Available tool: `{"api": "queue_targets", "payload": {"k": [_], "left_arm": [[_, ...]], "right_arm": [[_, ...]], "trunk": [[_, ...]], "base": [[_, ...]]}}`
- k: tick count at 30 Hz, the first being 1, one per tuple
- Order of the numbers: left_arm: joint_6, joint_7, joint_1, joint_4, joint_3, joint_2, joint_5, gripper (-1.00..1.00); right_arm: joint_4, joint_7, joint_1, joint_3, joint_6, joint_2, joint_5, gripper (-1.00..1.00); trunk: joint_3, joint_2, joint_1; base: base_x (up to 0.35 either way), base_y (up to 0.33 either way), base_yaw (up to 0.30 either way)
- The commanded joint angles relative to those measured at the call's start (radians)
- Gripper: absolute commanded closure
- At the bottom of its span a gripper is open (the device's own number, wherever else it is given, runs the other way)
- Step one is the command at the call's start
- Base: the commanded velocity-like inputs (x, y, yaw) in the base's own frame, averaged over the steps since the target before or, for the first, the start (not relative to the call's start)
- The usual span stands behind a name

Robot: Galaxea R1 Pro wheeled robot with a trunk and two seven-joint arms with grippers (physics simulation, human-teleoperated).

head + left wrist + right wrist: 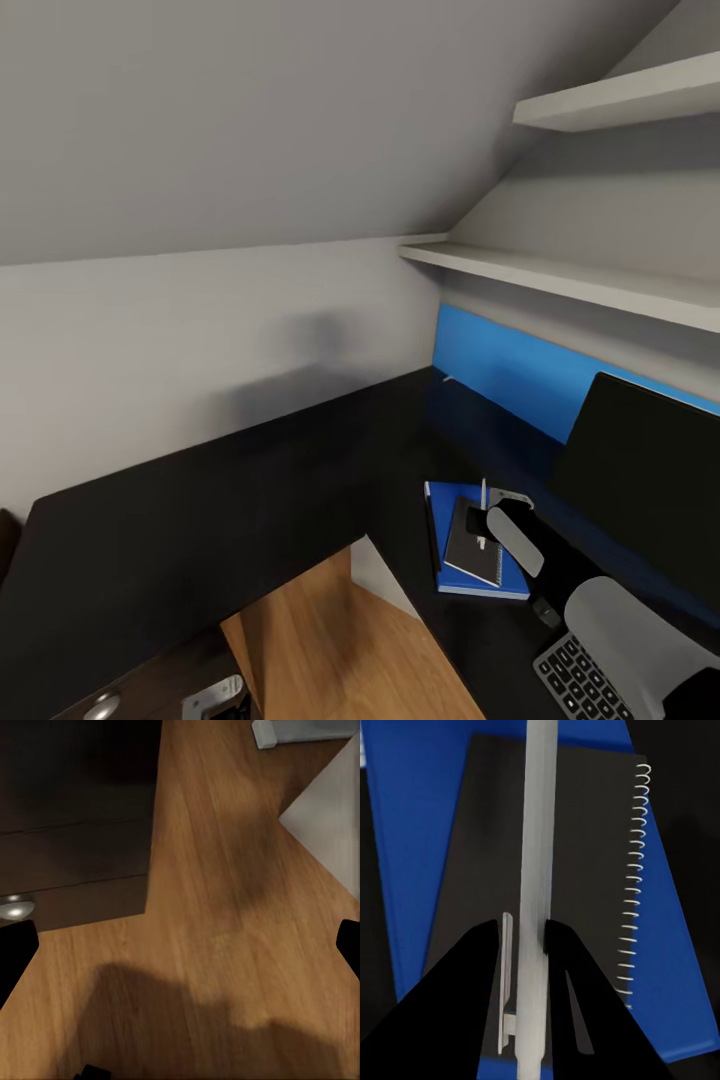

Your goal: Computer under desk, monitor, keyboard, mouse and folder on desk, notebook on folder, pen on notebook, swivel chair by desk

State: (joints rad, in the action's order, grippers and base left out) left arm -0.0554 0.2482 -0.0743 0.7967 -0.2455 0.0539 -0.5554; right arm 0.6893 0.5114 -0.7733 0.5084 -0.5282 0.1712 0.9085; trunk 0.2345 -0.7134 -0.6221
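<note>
At the far left of the head view, a round silver knob (101, 706) shows on a drawer front of the black desk (220, 510), low at the near edge. The left gripper (180, 937) hangs over the wooden floor (225, 945) beside that drawer; its two dark fingertips (13, 952) sit at opposite edges of the left wrist view, spread wide with nothing between them. The desk runs right along the grey wall (180, 320) and turns at the corner.

On the right stretch of the desk lies the blue folder (440, 500), flat, with the dark notebook (470, 552) stacked on it, the spiral binding along one side. The right gripper (529, 937) hovers just above the notebook, its fingers closed on the white pen (536, 832), which runs lengthwise over the cover. Whether the pen touches the notebook, I cannot tell.

Right of the folder, the black monitor (650, 480) stands against the blue wall panel (510, 365). The keyboard (580, 680) lies at the near right, partly under the right arm. Two pale shelves (560, 275) hang above.
</note>
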Motion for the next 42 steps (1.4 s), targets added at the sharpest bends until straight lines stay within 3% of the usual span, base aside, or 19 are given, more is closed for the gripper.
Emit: {"api": "queue_targets", "payload": {"k": [1,42], "left_arm": [[-0.006,0.009,-0.001,0.001,-0.008,0.0,-0.01,-1.0],[-0.004,0.011,-0.001,-0.002,-0.008,-0.005,-0.009,-1.0]], "right_arm": [[0.002,0.009,-0.001,0.006,-0.001,0.001,0.009,1.0],[0.0,0.013,-0.004,0.004,-0.006,0.002,0.008,1.0]], "trunk": [[0.005,-0.009,-0.004],[0.133,-0.296,-0.161]], "base": [[0.0,0.0,0.0],[0.0,0.0,0.0]]}}
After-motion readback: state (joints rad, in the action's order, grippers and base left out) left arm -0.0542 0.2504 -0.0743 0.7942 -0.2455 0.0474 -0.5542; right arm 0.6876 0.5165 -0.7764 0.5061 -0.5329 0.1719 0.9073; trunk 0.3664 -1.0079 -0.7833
